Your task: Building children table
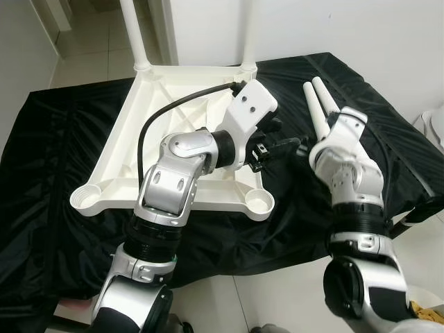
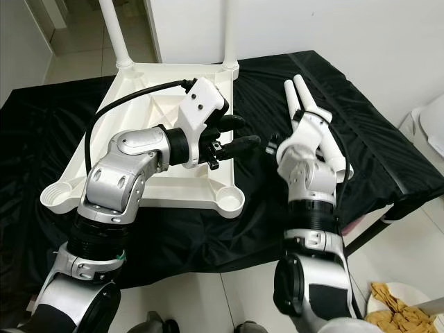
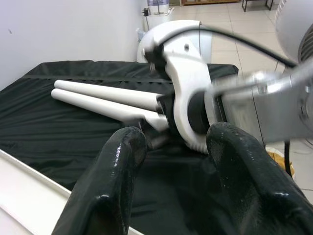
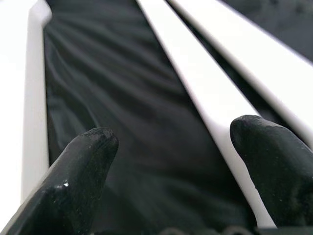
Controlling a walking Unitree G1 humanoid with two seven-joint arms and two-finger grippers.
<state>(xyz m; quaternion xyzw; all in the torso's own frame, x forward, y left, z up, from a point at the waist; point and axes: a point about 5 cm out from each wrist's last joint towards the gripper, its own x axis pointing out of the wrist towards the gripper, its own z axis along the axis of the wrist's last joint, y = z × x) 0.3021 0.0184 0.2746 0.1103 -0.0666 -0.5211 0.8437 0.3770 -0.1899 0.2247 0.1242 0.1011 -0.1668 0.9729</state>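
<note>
Care is needed: the right end effector (image 4: 166, 181) (open, empty) should be centred over the nearer loose leg (image 4: 205, 98). The left end effector (image 3: 171, 181) is also held open, empty.

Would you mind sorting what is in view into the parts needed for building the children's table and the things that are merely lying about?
For the job:
- upturned white tabletop, two legs already standing in its far corners
- two loose white legs on the black cloth

Lying about:
- yellow cloth on the floor
- white object beyond the cloth's right edge
</note>
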